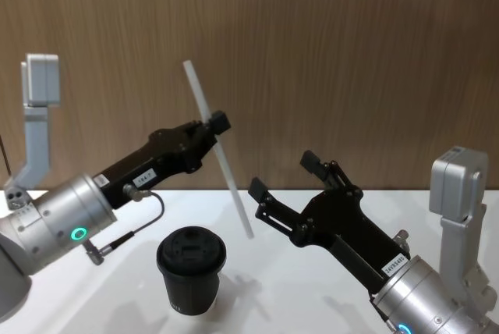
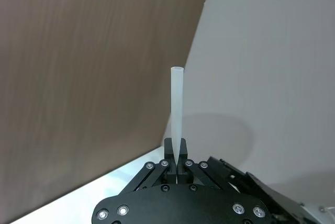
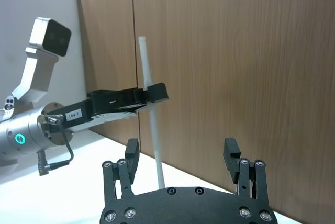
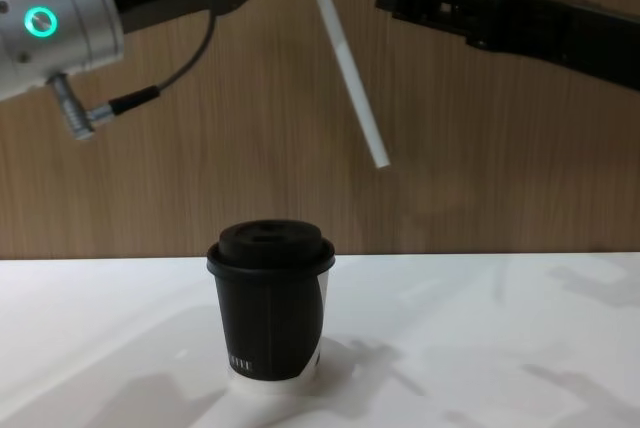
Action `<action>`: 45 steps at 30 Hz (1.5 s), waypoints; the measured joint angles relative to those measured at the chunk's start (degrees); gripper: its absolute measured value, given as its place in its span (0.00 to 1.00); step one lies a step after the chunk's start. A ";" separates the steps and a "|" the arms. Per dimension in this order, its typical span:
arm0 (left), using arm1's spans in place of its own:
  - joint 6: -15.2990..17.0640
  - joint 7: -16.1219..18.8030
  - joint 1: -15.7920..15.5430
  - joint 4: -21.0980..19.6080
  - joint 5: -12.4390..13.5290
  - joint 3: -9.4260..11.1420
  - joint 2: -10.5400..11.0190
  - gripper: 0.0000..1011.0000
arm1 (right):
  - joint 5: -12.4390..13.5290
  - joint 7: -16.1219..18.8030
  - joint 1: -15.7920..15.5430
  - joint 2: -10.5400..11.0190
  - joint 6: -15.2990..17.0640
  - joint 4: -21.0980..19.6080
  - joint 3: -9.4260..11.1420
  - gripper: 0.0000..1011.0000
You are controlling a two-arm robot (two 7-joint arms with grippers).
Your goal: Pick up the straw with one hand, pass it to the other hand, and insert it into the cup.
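Left hand (image 1: 217, 124) pinches the tilted straw (image 1: 235, 184) above its midpoint.

Head camera downward, chest camera level and near, both toward the cup (image 1: 191, 270)

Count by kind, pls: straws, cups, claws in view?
Straws: 1, the straw, tilted in the air above the cup
Cups: 1, the cup, black, lid on
Claws: 2, the left claw shut on the straw, the right claw open and empty
Total: 4
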 joint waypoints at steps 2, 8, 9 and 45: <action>-0.28 0.98 0.50 -0.92 0.38 -0.32 0.79 0.01 | 0.00 0.00 0.00 0.00 0.00 0.00 0.00 0.99; -0.92 3.61 1.43 -2.81 1.49 -1.03 2.47 0.01 | 0.00 0.00 0.00 0.00 0.00 0.00 0.00 0.99; -1.01 3.92 1.51 -2.99 1.66 -1.10 2.68 0.01 | 0.00 0.00 0.00 0.00 0.00 0.00 0.00 0.99; -2.31 9.45 2.97 -2.49 8.51 -1.98 6.02 0.01 | 0.00 0.00 0.00 0.00 0.00 0.00 0.00 0.99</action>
